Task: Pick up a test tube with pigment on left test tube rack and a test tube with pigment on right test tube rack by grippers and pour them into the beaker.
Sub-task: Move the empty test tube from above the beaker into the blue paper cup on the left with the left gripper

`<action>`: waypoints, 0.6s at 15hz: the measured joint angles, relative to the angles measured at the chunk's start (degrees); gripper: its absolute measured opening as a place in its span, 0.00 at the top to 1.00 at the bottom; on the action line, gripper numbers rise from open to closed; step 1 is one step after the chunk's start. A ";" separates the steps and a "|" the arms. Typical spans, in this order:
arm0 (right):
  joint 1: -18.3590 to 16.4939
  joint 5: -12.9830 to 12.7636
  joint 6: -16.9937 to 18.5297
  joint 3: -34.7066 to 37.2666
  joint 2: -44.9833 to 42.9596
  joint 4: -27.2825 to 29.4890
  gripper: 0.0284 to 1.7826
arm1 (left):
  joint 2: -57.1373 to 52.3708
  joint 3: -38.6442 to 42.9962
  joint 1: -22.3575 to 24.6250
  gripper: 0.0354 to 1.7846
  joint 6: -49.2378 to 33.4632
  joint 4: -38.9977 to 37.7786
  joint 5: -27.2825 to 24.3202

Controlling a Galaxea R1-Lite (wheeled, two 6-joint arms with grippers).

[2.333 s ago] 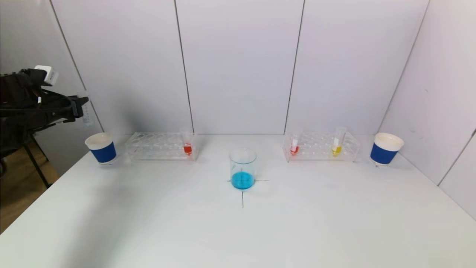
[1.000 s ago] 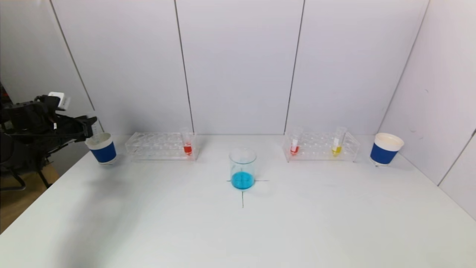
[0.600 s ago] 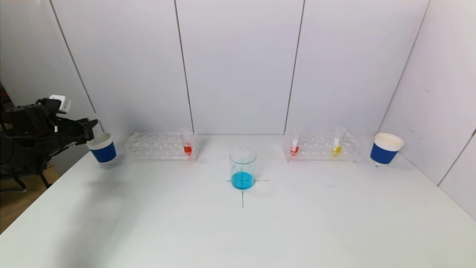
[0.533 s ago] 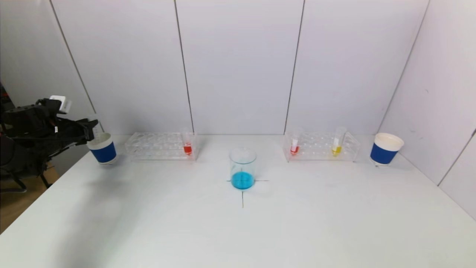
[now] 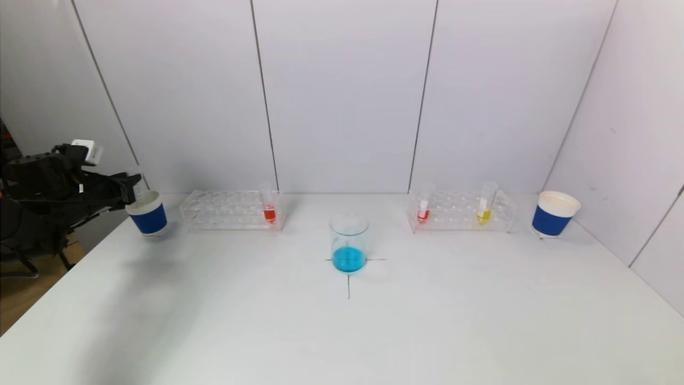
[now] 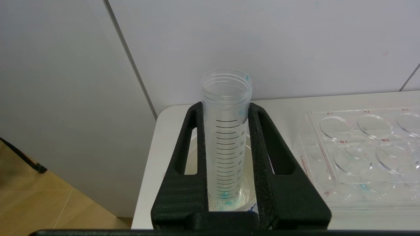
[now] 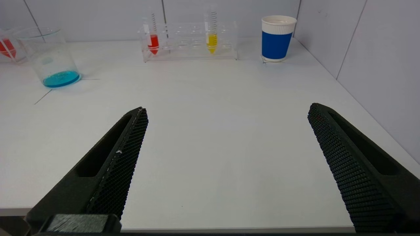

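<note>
Since the earliest head view, the left tool (image 5: pixel 128 187) has come down from high beside the wall to the rim of the left blue cup (image 5: pixel 146 213), bringing its tube with it. It clamps an empty test tube (image 6: pixel 225 137) between both fingers (image 6: pixel 192 154); the tube stands upright, only a trace of blue at its tip, and its lower end sits inside the cup's mouth, as the left wrist view shows. The left test tube rack (image 5: pixel 231 209) stands just beside that cup on the table (image 5: pixel 342 331) and holds one red test tube (image 5: pixel 269 206) at its inner end. A beaker (image 5: pixel 349 241) with blue liquid in its bottom sits at the middle of the table on a drawn cross, well apart from both racks. The right test tube rack (image 5: pixel 461 210) carries a red tube (image 5: pixel 423 207) at its inner end and a yellow tube (image 5: pixel 484 204) toward its outer end, both upright. The right blue cup (image 5: pixel 554 214) stands just beside that rack, near the wall. The right tool (image 7: pixel 226 131) is out of the head view; its own wrist view shows its jaws spread wide, gripping nothing, high over the near edge of the table and far from the rack.
</note>
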 joint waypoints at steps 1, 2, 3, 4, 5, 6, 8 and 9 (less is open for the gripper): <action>0.00 0.02 0.00 0.00 0.00 0.02 0.01 | -0.02 0.13 0.00 0.78 0.00 0.05 0.00; 0.00 0.00 0.00 0.00 0.00 0.02 0.01 | -0.02 0.27 0.00 0.78 0.02 0.07 0.00; 0.00 0.00 0.00 0.00 0.00 0.02 0.01 | -0.02 0.41 0.00 0.78 0.04 0.07 0.02; 0.00 0.00 0.00 0.00 0.00 0.00 0.01 | -0.02 0.51 0.00 0.78 0.02 0.05 0.02; 0.00 0.00 0.00 0.00 0.00 0.00 0.01 | -0.02 0.51 0.00 0.78 0.02 -0.06 0.07; 0.00 0.00 0.00 0.00 0.00 0.00 0.01 | -0.05 0.51 0.00 0.75 0.00 -0.30 0.09; 0.00 0.00 0.00 0.00 0.00 0.00 0.01 | 0.00 0.49 0.00 0.67 0.02 -2.49 0.09; 0.00 0.00 0.00 0.00 0.00 0.00 0.01 | 0.02 0.60 0.00 0.60 0.00 -3.04 0.02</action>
